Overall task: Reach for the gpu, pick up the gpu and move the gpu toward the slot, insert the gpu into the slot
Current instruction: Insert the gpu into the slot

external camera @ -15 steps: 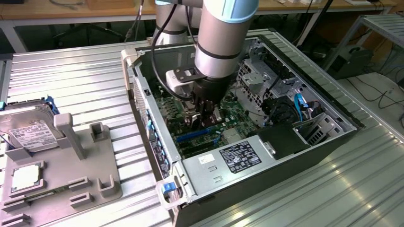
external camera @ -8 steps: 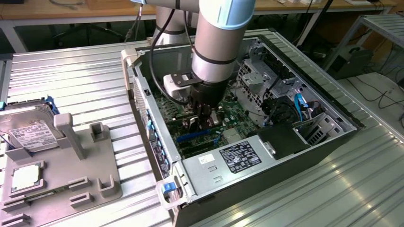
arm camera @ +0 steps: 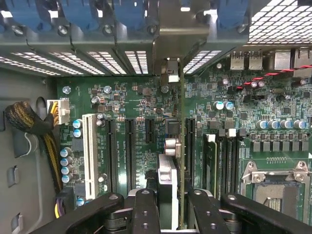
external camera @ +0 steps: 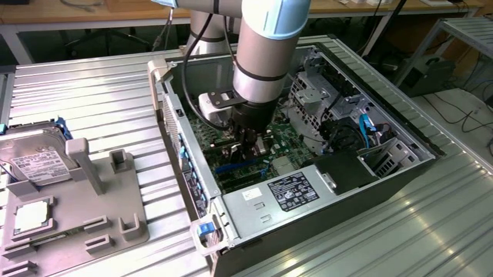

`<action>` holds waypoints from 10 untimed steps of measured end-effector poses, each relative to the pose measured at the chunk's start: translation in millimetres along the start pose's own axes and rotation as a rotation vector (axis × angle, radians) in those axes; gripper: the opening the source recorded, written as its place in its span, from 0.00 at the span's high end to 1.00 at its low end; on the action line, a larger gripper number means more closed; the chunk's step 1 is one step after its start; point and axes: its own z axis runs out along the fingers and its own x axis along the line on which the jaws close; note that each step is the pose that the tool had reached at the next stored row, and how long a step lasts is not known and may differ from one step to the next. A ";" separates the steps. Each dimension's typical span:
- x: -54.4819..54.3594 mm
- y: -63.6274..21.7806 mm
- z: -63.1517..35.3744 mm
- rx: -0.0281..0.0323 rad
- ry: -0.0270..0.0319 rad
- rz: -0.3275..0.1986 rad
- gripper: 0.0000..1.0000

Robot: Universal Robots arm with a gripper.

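My gripper (external camera: 248,151) reaches down inside the open computer case (external camera: 400,130), over the green circuit board (external camera: 289,141). In the wrist view the gripper (arm camera: 174,195) is shut on the gpu (arm camera: 165,170), which stands on edge between the black fingers (arm camera: 146,209). The card's thin edge runs up to its silver end bracket (arm camera: 168,44) at the case's rear wall. A short stretch of the blue slot (external camera: 230,168) shows just below the gripper in the exterior view. I cannot tell whether the card's lower edge sits in the slot.
A boxy hard drive (external camera: 31,153) and a square processor chip (external camera: 32,214) rest on the grey fixture at the exterior view's left. On the board are a white connector (arm camera: 89,151), black memory connectors (arm camera: 224,161), a processor socket (arm camera: 275,187) and a cable bundle (arm camera: 29,122).
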 end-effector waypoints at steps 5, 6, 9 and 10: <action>0.0 0.6 1.7 -0.0001 0.0001 0.000 0.72; 0.0 0.8 1.9 0.0000 0.0001 0.000 0.72; 0.0 1.1 2.4 0.0001 -0.0001 0.000 0.72; 0.0 1.2 2.5 0.0001 0.0000 0.000 0.72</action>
